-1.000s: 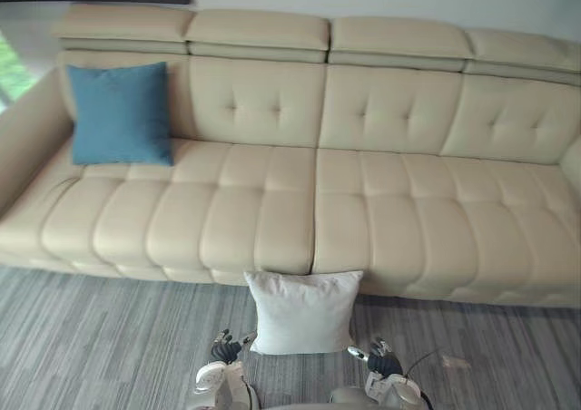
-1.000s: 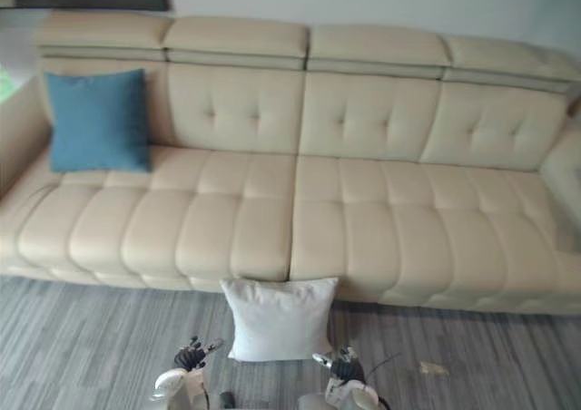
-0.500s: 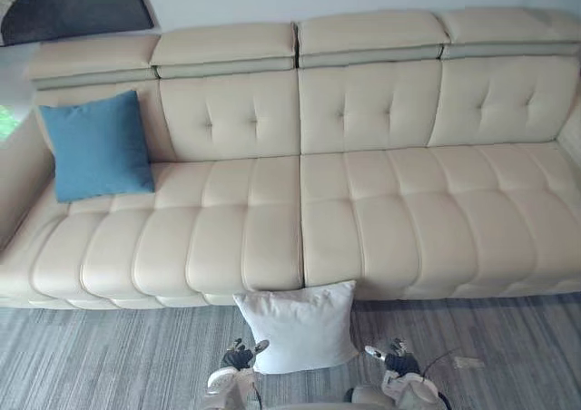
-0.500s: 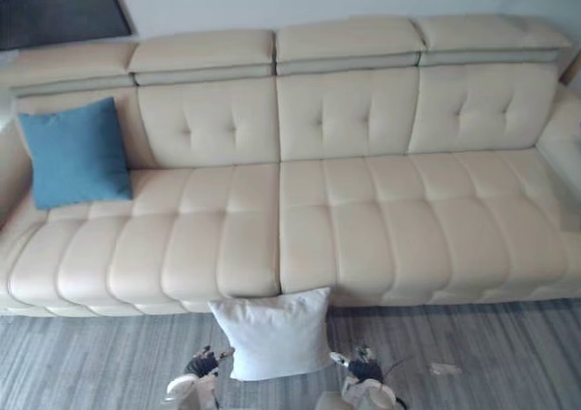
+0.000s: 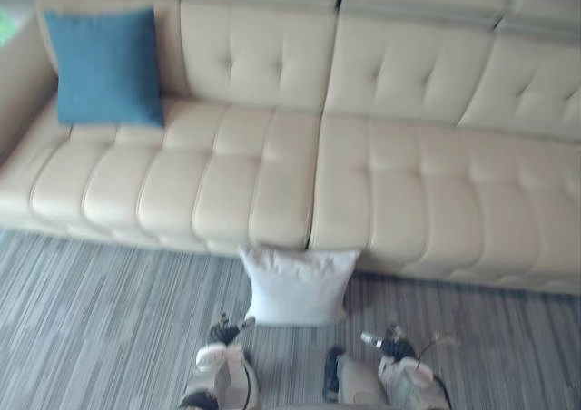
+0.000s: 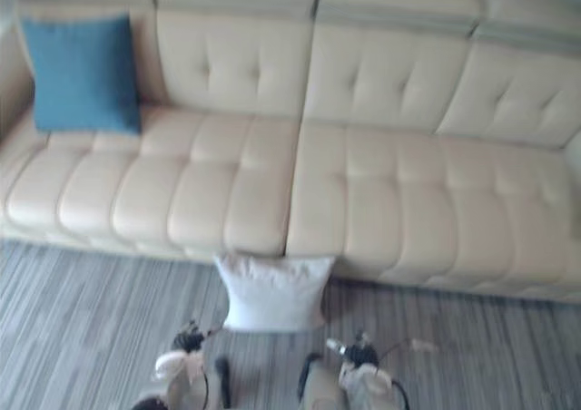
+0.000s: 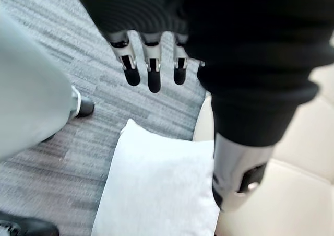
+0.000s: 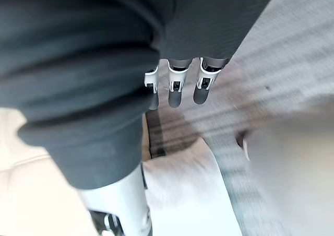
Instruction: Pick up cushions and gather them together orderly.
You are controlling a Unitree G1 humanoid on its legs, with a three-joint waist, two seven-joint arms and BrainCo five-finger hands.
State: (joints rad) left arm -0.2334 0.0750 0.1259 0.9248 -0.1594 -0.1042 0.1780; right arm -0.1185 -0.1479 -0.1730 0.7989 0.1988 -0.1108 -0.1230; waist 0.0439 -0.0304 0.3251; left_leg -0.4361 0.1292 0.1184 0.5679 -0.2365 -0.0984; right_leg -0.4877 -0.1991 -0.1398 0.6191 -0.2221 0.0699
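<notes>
White square fabric cushion (image 5: 298, 286) on grey striped carpet (image 5: 91, 319), propped against the front of the cream tufted leather sofa (image 5: 408, 183). Blue square fabric cushion (image 5: 105, 65) upright against the backrest at the sofa's left end, well apart; probably the gathering spot. Left hand (image 7: 151, 69) and right hand (image 8: 180, 84) low on either side of the white cushion, fingers straight, holding nothing; seemingly poised for a two-sided lift.

White cushion (image 5: 298, 285), blue cushion (image 5: 106, 66), beige tufted sofa (image 5: 381, 183), grey striped carpet (image 5: 100, 319)

Floor cushion (image 5: 298, 285) against the sofa (image 5: 408, 183) front, mid-length; second cushion (image 5: 104, 65) on its left-end seat.
</notes>
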